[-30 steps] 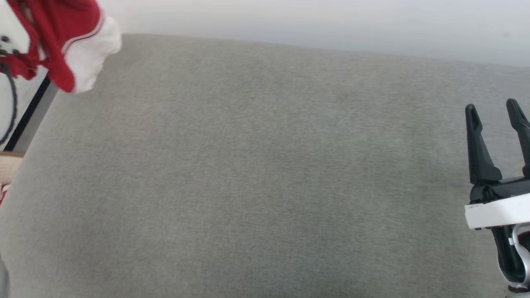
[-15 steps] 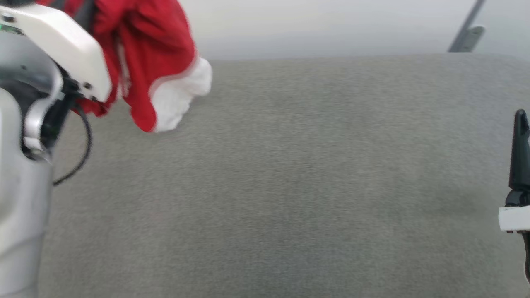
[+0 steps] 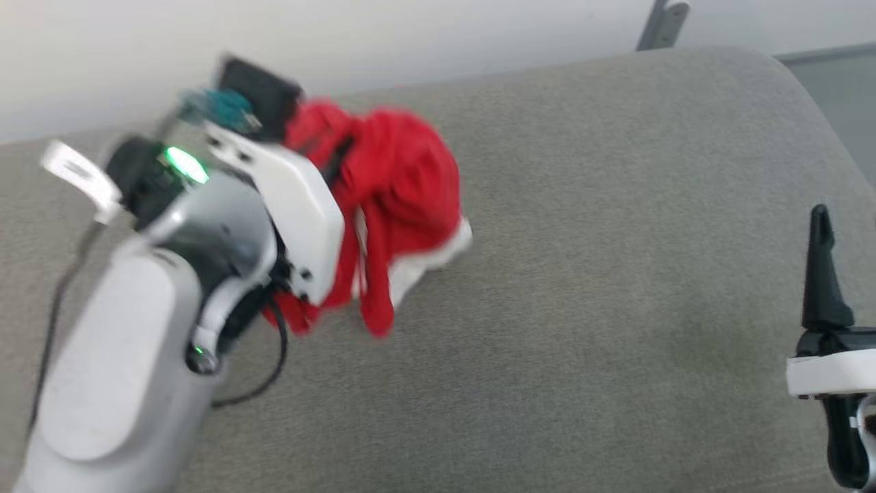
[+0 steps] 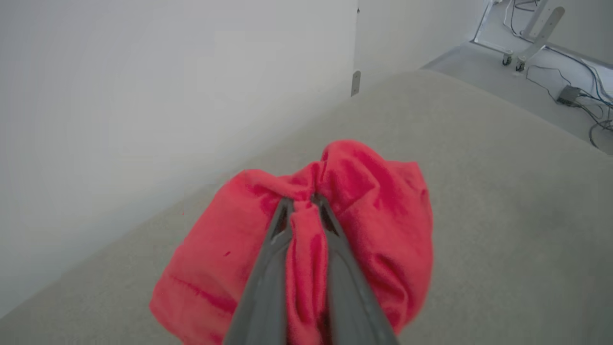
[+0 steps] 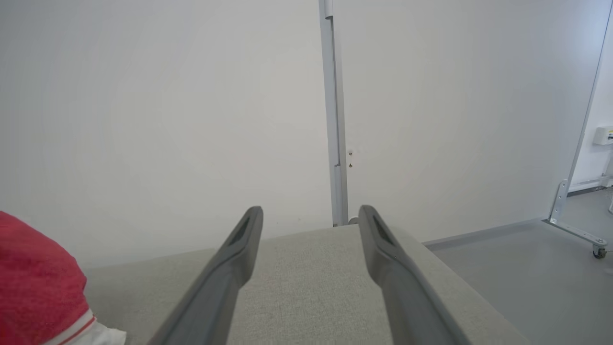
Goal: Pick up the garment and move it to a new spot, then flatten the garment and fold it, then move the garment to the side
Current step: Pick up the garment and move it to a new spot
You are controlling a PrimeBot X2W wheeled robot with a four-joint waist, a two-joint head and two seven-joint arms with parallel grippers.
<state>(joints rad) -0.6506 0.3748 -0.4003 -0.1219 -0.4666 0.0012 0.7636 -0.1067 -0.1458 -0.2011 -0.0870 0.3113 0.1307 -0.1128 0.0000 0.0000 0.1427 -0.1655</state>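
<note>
The garment (image 3: 404, 178) is a bunched red bundle with a white, red-striped band at its lower edge, hanging just above the grey padded surface (image 3: 582, 308) at left of centre. My left arm's white wrist (image 3: 294, 205) covers its left part. In the left wrist view my left gripper (image 4: 300, 200) is shut on a pinched fold of the red garment (image 4: 373, 191). One dark finger (image 3: 823, 274) of my right gripper rises at the right edge. In the right wrist view my right gripper (image 5: 310, 215) stands open over the surface with nothing in it, the garment (image 5: 33, 278) far to its left.
A white wall runs behind the surface. The surface's rounded right end (image 3: 787, 75) drops to a grey floor (image 3: 845, 96). A metal frame leg (image 3: 660, 24) stands behind it. Cables and a wheeled stand (image 4: 565, 91) lie on the floor beyond.
The head camera has swung. My left arm has carried the garment from the upper left corner in over the surface, lower and nearer the middle. The right gripper stays open.
</note>
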